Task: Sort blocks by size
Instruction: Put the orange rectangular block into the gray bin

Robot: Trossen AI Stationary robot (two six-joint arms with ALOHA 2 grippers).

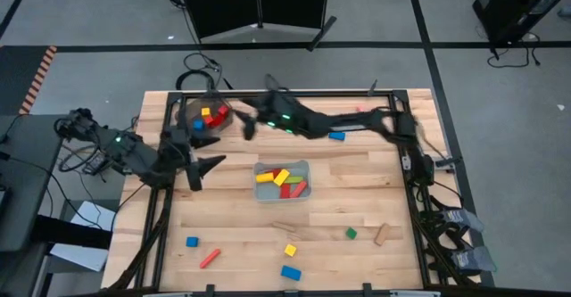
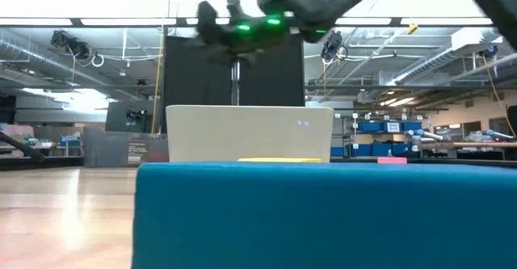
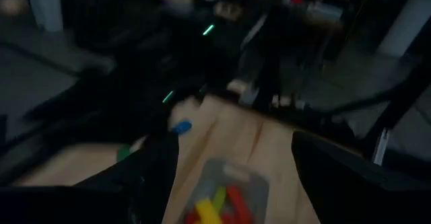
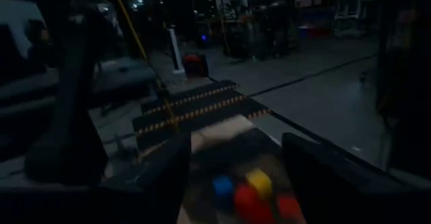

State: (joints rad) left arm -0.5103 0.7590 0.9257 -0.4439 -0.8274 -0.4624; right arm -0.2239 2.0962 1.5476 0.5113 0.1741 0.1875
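Nearest the lower edge of the high view, loose blocks lie unsorted on the table: a blue block, a red bar, a small blue cube, a yellow cube, a green cube and a plain wood piece. We take these as work still to do.

Mid-frame sits the clear tray, holding longer red and yellow bars; it appears to be the bin for the larger pieces. The left claw hangs just left of it, fingers apart and empty, on the move.

Farther up, at upper left of the table, the dark bowl holds small red, yellow and blue cubes, so likely the small-size bin. The right claw reaches across to its right edge; its wrist view looks down on those cubes between spread fingers with nothing between them. We judge a cube has just been dropped. One blue block lies beside the right arm.

The table is pale butcher-block wood in a black frame, on grey floor with cables. Beyond, the low view shows an open workshop with shelving and ceiling ducts.
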